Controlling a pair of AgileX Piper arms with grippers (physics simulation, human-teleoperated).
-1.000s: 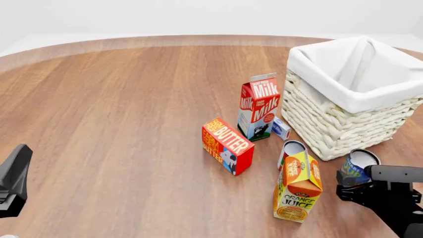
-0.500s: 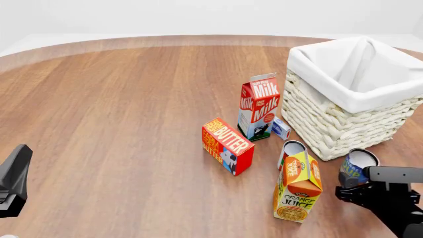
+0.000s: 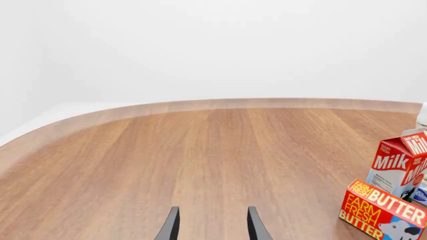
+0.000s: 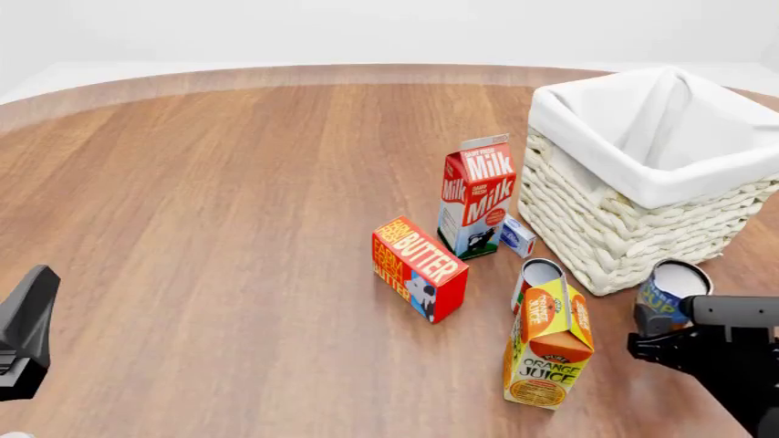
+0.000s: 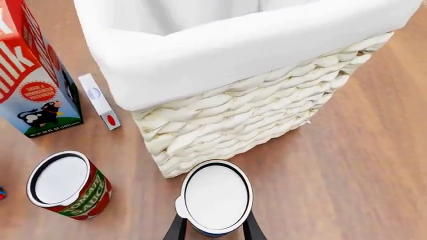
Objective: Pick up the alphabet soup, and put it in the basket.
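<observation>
The alphabet soup [image 4: 670, 292], a blue-labelled can with a pale top, hangs just off the table close to the basket's near corner. My right gripper [image 4: 667, 321] is shut on it. In the right wrist view the can's top [image 5: 217, 196] sits between the two fingers [image 5: 175, 229], right in front of the woven wall. The basket [image 4: 608, 228], cream wicker with a white lining over its rim [image 5: 267, 55], stands at the right of the table. Over bare wood at the near left, my left gripper [image 3: 212, 225] [image 4: 25, 324] is open and holds nothing.
A milk carton [image 4: 477, 196], a small blue-white box [image 4: 517, 235] and a butter box [image 4: 420, 267] stand left of the basket. An orange juice carton [image 4: 548, 342] and a red tomato can [image 5: 67, 185] are close on the soup can's left.
The right gripper has carried the alphabet soup up and slightly right, nearer the basket's corner. The left arm has not moved.
</observation>
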